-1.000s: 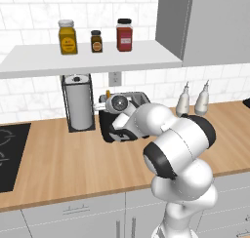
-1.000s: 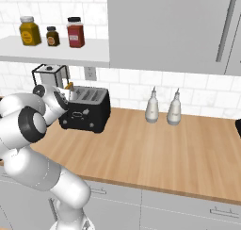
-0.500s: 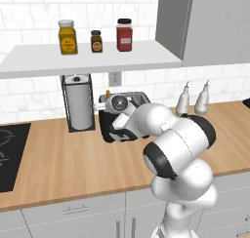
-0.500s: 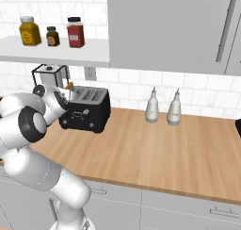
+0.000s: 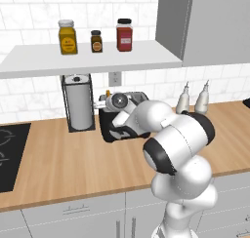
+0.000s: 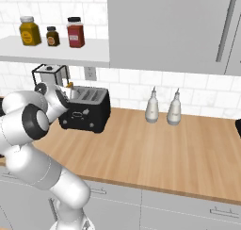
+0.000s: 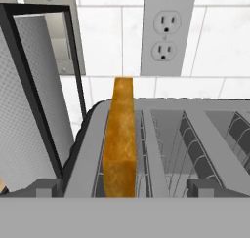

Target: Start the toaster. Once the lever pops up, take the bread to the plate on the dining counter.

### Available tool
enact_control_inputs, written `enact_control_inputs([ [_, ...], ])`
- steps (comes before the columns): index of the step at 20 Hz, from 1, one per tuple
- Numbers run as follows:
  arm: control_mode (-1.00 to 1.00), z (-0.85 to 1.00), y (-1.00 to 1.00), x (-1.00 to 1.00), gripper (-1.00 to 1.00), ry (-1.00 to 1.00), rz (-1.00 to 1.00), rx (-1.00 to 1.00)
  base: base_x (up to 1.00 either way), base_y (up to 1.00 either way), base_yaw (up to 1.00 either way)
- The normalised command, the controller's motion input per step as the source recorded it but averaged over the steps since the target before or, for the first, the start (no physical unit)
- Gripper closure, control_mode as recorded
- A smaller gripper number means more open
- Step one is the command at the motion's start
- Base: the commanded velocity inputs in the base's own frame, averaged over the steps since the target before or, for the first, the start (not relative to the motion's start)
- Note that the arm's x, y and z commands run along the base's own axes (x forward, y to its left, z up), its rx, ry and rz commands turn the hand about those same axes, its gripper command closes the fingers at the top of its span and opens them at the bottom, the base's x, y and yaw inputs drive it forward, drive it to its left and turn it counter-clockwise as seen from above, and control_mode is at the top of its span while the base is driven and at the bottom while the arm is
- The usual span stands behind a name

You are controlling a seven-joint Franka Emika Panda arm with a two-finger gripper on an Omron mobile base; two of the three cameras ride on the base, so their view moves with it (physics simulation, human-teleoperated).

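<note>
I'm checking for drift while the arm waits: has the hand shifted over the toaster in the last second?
Yes, slightly. In the left base view the hand sits slightly higher beside the paper-towel holder, over the toaster.

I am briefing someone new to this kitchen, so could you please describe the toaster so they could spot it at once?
Look under the wall shelf holding three jars, on the wooden counter. The toaster sits against the tiled wall, right of the paper-towel holder. It is the only black box there, with a bread slice standing in one slot.
</note>
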Motion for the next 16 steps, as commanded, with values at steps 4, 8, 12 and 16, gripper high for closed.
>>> enact_control_inputs([
  [4,-1.00,0.00,0.00,0.08,-1.00,0.00,0.00,0.00,0.00,0.00,0.00],
  [8,-1.00,0.00,0.00,0.05,-1.00,0.00,0.00,0.00,0.00,0.00,0.00],
  [12,-1.00,0.00,0.00,0.00,-1.00,0.00,0.00,0.00,0.00,0.00,0.00],
  [16,-1.00,0.00,0.00,0.00,-1.00,0.00,0.00,0.00,0.00,0.00,0.00],
])
